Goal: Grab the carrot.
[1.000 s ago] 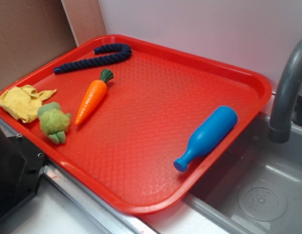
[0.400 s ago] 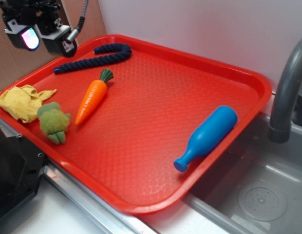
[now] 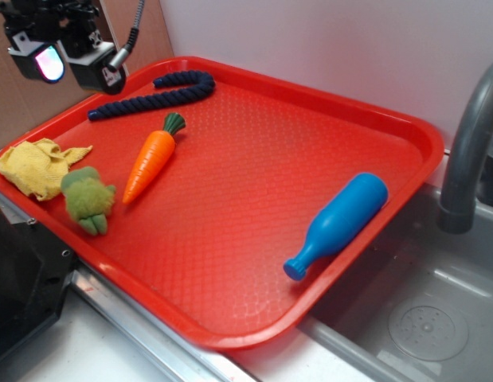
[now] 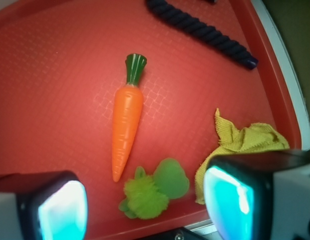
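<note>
The orange carrot [image 3: 150, 162] with a dark green top lies on the left part of the red tray [image 3: 365, 119], tip toward the front. In the wrist view the carrot [image 4: 126, 123] lies above and between my fingers, tip toward me. My gripper [image 3: 67, 62] hangs high at the upper left, above the tray's far left edge and well clear of the carrot. It is open and empty [image 4: 144, 207]; both fingertips [image 4: 62, 210] glow cyan with a wide gap between them.
A fuzzy green plush vegetable [image 3: 88, 200] lies near the carrot's tip. A yellow cloth [image 3: 35, 165] sits on the tray's left corner. A dark blue rope [image 3: 154, 94] lies at the back, a blue bottle [image 3: 338, 223] at the right. A sink and grey faucet [image 3: 469, 151] stand right.
One second ago the gripper was out of the exterior view; it came in at the upper left and is still moving. The objects have not moved.
</note>
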### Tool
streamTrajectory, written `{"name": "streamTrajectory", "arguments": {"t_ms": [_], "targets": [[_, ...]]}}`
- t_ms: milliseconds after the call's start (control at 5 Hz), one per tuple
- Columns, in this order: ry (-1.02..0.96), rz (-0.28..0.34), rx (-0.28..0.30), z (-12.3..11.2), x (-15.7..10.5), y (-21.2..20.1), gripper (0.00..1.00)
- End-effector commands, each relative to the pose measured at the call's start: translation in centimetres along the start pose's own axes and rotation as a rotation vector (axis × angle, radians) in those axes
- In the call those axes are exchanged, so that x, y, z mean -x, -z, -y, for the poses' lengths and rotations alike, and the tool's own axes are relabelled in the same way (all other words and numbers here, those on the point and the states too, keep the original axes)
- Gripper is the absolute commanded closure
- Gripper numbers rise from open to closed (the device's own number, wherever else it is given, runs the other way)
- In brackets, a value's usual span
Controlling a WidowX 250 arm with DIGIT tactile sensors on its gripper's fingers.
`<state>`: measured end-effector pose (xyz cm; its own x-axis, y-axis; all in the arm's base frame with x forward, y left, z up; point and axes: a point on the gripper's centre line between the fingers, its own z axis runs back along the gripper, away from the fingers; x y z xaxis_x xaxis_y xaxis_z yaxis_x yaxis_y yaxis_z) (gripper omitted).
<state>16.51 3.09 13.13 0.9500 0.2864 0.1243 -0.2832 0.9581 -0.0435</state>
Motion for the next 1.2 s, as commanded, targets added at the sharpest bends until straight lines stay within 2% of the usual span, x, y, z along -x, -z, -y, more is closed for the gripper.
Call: {"name": "streamTrajectory", "arguments": {"t_ms": [0, 200, 400, 600, 800, 1000], "targets": [[-0.082, -0.006, 0.019, 0.2, -4.0, 6.7, 0.00], [-0.146, -0.098, 0.017, 0.6, -2.9, 9.7, 0.00], [-0.127, -0.135, 0.089, 1.5, -2.2, 10.9, 0.00], [-0.172, -0.164, 0.038, 2.7, -2.9, 12.0, 0.00], [-0.175, -0.141, 0.017, 2.6, -2.7, 11.5, 1.00], [-0.115, -0.125, -0.035, 2.3, -2.6, 9.9, 1.00]]}}
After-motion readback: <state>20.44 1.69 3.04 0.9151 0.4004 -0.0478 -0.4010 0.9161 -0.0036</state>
